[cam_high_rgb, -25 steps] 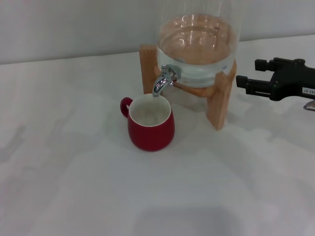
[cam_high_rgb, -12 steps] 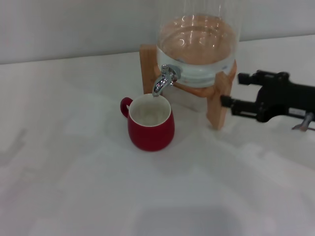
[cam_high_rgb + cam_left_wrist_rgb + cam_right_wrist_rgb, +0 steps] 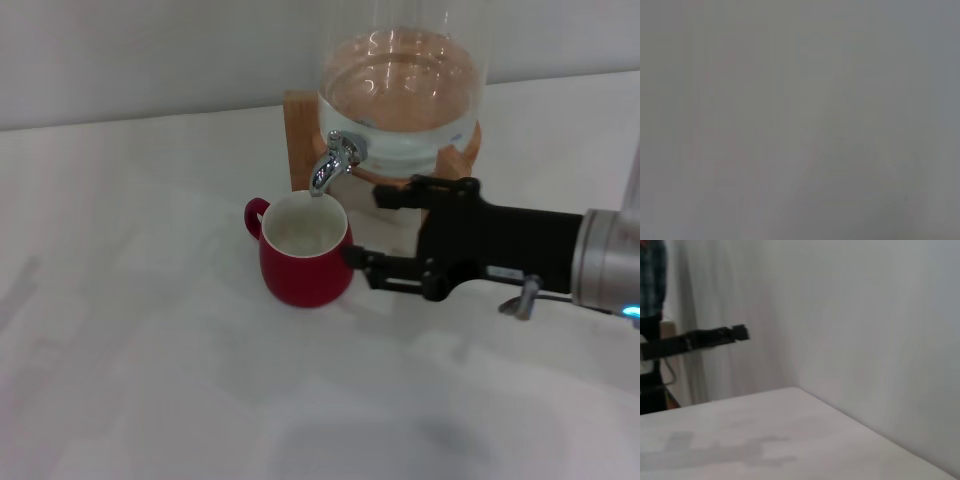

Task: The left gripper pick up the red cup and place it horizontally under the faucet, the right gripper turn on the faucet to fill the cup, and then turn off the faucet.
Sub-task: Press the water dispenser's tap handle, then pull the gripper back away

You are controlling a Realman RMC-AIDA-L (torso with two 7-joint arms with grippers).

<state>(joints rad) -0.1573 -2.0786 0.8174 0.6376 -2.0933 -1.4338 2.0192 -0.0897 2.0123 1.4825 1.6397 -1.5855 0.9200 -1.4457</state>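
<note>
Risk: the black flat-fingered right gripper, jaws spread and holding nothing, sits just beside the glossy red ceramic cup; judged liable to knock it from under the small chrome faucet while seeking the lever. Cup: upright, white interior apparently dry, directly beneath the spout on the white table.

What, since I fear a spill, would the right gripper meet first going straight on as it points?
Probably the red cup: the open right gripper points toward the robot's left, its nearer finger almost at the cup's side. The faucet sits higher; depth is unclear.
</note>
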